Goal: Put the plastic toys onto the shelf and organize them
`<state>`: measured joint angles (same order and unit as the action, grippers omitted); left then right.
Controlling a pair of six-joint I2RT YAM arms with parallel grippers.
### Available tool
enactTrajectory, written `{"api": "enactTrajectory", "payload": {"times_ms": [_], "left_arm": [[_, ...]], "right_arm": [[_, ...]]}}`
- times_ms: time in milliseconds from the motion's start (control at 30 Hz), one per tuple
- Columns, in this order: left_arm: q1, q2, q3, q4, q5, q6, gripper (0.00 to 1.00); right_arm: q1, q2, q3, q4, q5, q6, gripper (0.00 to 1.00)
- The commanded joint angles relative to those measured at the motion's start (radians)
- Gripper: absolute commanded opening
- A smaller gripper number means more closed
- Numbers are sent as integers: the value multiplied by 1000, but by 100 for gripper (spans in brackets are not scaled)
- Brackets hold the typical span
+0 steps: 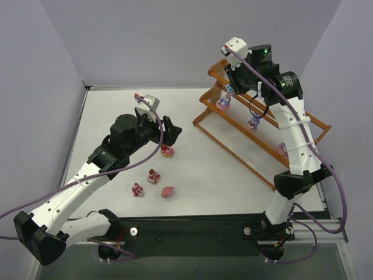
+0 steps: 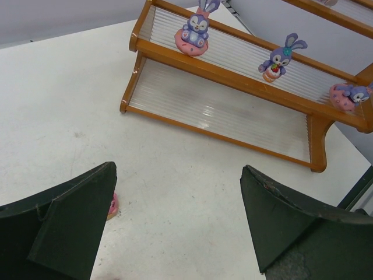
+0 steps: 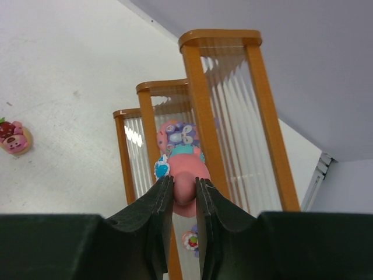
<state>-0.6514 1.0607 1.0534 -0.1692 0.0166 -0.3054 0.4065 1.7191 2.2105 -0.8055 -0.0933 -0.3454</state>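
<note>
a pink toy (image 3: 185,179) is pinched between the two fingers of the right gripper (image 3: 184,189), which is closed on it and holds it in the air. the gripper is at the far left end of the shelf (image 3: 201,87), up near the higher tiers. in the right wrist view the three end posts of the shelf stand just behind the held toy. another toy in purple and pink shows right behind it; whether the two touch i cannot tell.

three bunny toys (image 2: 195,32) are on the middle tier of the shelf, well apart in a row. one sits near the left end on a round pink base, one stands about the middle, and one lies low near the right end.

the shelf stands on the right side of the tabletop (image 1: 116,105) and runs diagonally. to the left of it, well apart, more toys are on the tabletop. a red and pink toy (image 1: 168,151) is alone, and a loose group of three toys (image 1: 154,176) is nearer to the arm bases.

the left gripper (image 1: 169,131) hovers well above the red and pink toy with its jaws wide apart and nothing between them. in the left wrist view a small pink edge of that toy shows beside one of its dark fingers (image 2: 76,221).
</note>
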Motion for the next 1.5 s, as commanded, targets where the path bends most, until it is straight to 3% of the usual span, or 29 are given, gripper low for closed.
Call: {"api": "enactTrajectory", "payload": {"times_ms": [0,533,1467], "left_arm": [[7,15,46,25,31,29,97],[18,36,-16,112,31,17,97],[27,68,-41,155,39,-31,97]], "right_arm": [[-49,31,130,-8,-35,-70,0],[-149,138,192,2,-167,-139,0],[-163,231,233,81,-149,-179,2]]}}
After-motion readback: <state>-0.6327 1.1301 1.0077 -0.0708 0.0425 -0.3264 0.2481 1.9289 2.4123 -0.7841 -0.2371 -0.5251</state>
